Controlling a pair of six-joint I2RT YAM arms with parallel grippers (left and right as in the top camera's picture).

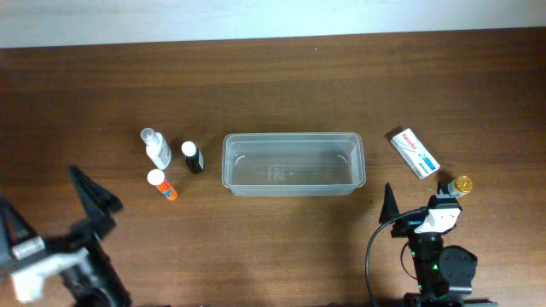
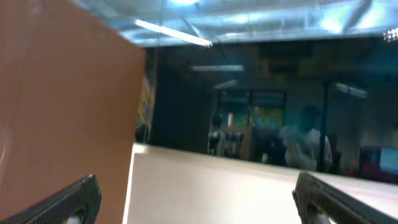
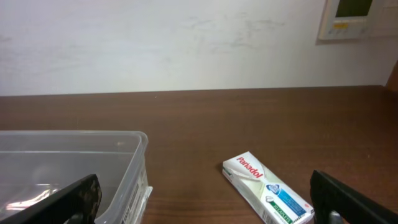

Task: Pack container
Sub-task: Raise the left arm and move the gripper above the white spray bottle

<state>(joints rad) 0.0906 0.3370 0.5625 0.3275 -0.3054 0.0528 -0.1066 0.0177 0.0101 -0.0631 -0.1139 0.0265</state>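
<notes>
The clear plastic container (image 1: 293,136) stands empty at the table's middle; its right end shows in the right wrist view (image 3: 138,149). A white Panadol box (image 1: 414,153) lies to its right and also shows in the right wrist view (image 3: 267,190). Left of the container stand a white spray bottle (image 1: 156,147), a black bottle with a white cap (image 1: 193,158) and a small white bottle with an orange end (image 1: 161,184). My left gripper (image 1: 60,213) (image 2: 193,202) is open and empty at the front left. My right gripper (image 1: 418,200) (image 3: 205,199) is open and empty in front of the box.
A small gold round object (image 1: 462,184) sits by my right gripper's right side. The left wrist view faces away from the table's objects, showing a brown surface (image 2: 62,106) and a dim room. A pale wall (image 3: 186,43) runs behind the table's far edge.
</notes>
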